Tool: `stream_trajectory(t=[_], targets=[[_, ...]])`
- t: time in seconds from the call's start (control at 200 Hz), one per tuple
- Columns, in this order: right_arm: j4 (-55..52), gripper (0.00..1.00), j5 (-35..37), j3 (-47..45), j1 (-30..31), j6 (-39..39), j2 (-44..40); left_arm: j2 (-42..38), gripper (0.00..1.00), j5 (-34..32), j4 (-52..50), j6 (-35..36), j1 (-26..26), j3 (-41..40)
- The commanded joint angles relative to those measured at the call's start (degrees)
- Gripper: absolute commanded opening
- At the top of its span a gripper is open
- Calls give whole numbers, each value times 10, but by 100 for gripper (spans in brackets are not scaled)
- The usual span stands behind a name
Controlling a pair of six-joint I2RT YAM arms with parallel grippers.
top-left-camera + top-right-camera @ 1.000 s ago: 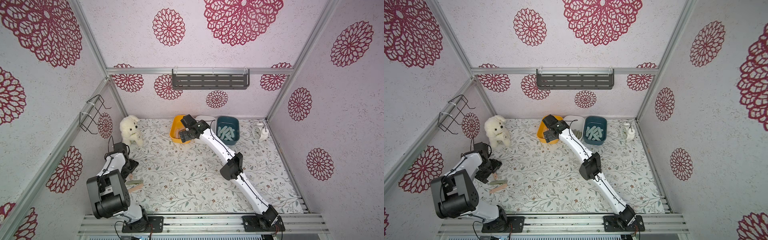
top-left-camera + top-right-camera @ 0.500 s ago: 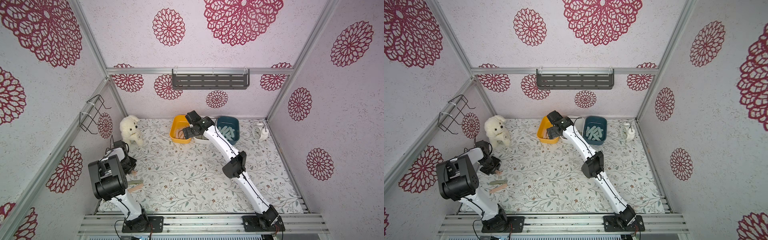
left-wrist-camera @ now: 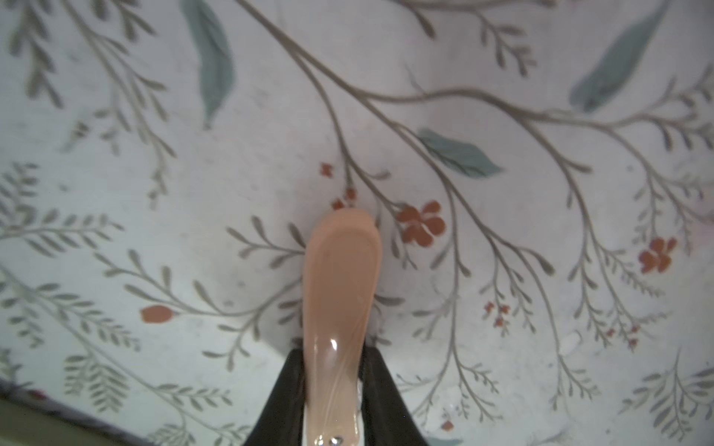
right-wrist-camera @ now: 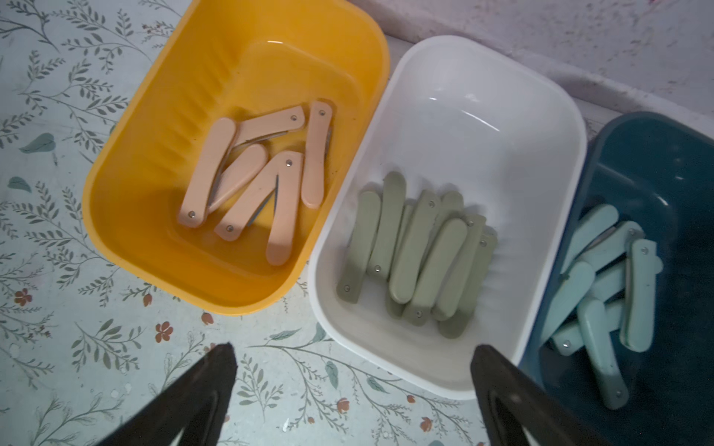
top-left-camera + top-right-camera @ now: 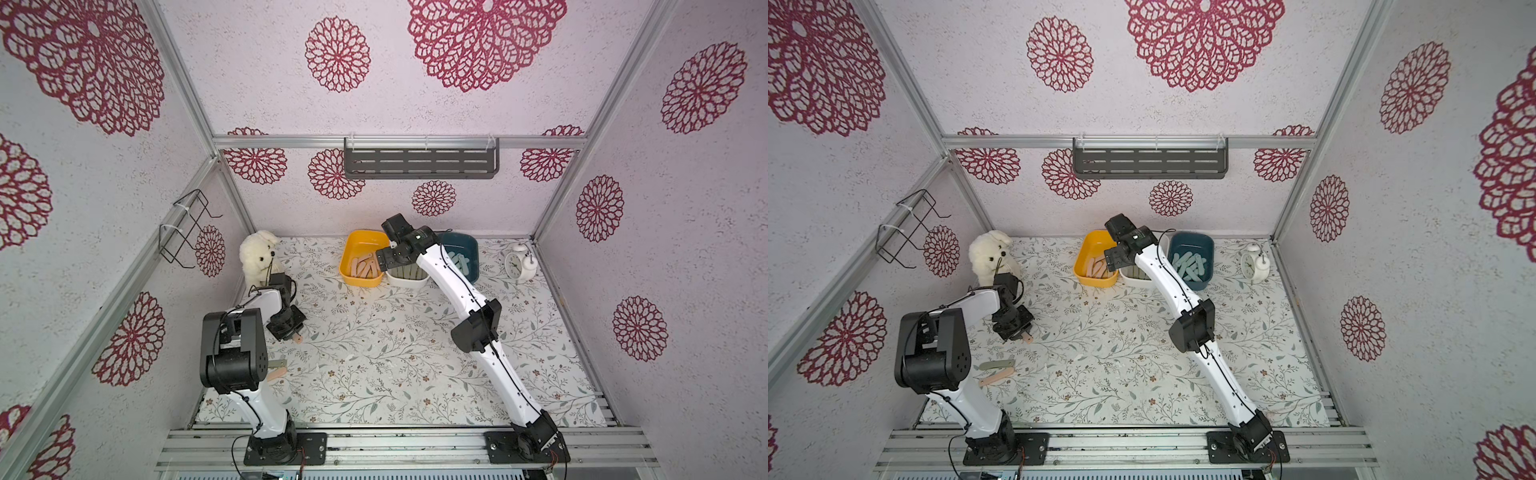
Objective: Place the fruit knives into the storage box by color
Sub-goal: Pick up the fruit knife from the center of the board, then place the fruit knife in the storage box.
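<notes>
Both top views look steeply down from overhead; wrist cameras (close-in) face the mat (image 3: 541, 231).

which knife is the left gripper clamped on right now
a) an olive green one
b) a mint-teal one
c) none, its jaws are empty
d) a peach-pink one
D: the left wrist view shows the left gripper with its jaws shut on either side of a peach-pink knife, which sticks out ahead of the fingertips.
</notes>
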Motion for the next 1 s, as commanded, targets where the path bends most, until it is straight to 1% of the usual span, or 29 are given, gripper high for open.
stream_trajectory(t=[0.0,0.155,0.27,0.44,0.63,0.725,0.826,0.851,0.996], targets=[[11,99,-21,-15,-32,-25,-74,19,14,9,-40,1,-47,14],[29,99,-79,-57,-79,-44,-119,37,14,-2,-60,-7,-117,60],[29,99,-81,-88,-97,-44,-146,53,14,-4,-62,-6,-158,84],[25,99,-59,-109,-79,-41,-148,49,13,-17,-70,6,-189,109],[17,99,-56,-80,-53,-35,-117,33,14,-47,-102,34,-199,172],[12,99,-46,-76,-49,-30,-112,51,14,-63,-113,59,-199,235],[13,99,-35,-76,-49,-28,-113,95,15,-77,-130,90,-200,335],[14,99,-36,-76,-50,-28,-114,126,14,-77,-132,96,-199,363],[26,99,-42,-93,-56,-33,-128,212,15,-74,-117,123,-201,487]])
